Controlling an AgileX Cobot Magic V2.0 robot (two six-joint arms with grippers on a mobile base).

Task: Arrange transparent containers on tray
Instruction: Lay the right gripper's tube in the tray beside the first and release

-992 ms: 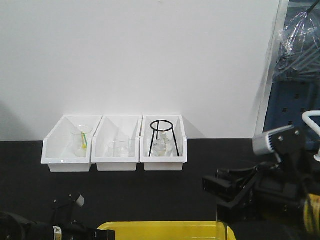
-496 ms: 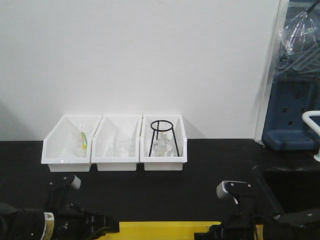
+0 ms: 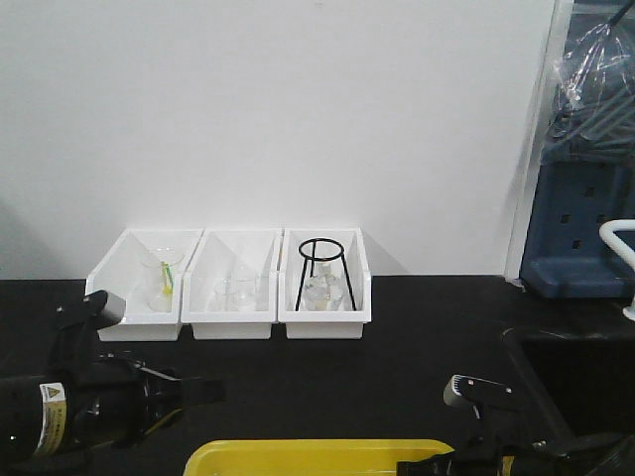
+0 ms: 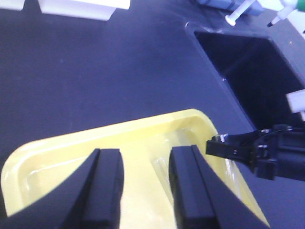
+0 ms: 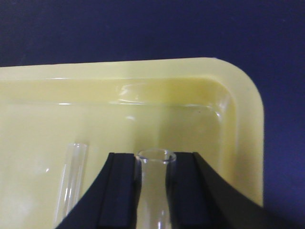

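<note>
The yellow tray (image 3: 298, 454) lies at the near table edge. In the right wrist view my right gripper (image 5: 153, 160) is shut on an upright-looking clear test tube (image 5: 153, 191), its open rim level with the fingertips, low over the tray (image 5: 238, 95). A second test tube (image 5: 71, 186) lies flat on the tray floor just left of it. My left gripper (image 4: 145, 186) hangs open and empty over the tray (image 4: 95, 131), with the lying tube (image 4: 159, 171) beside its right finger. The right gripper (image 4: 221, 145) shows at the tray's right rim.
Three white bins (image 3: 233, 317) stand in a row against the back wall, holding beakers and a black tripod stand (image 3: 322, 268). A sunken black sink (image 4: 248, 71) opens at the right of the table. The left arm (image 3: 89, 412) sits at the lower left.
The right arm came down from high on the right to the tray with its tube. The left arm rose away from the tray edge.
</note>
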